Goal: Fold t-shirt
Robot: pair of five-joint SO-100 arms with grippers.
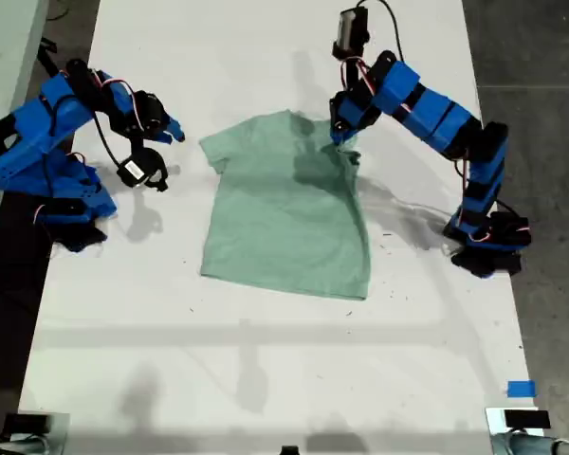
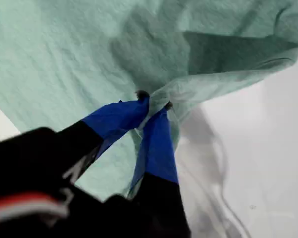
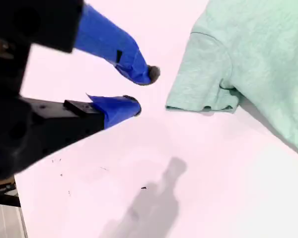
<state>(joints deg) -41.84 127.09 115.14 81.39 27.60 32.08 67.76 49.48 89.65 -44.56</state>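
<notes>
In the exterior view, the t-shirt (image 1: 284,213) is seen spread on the white bench (image 1: 266,360), centre of the frame. The first gripper (image 1: 341,136) is set on the sleeve at the shirt's upper right; the second gripper (image 1: 161,156) hangs at the frame's left, apart from the cloth. Grey floor is seen past the bench at the frame's right edge, and blue tape (image 1: 520,389) at lower right.

In the first wrist view, the jaws of the first gripper (image 2: 153,103) are closed on a bunched fold of the t-shirt (image 2: 64,54). The first fold is judged begun; a lift and a carry across the body are called for next.

In the second wrist view, the second gripper (image 3: 144,91) is parted and holds nothing, near the other sleeve (image 3: 203,74).
</notes>
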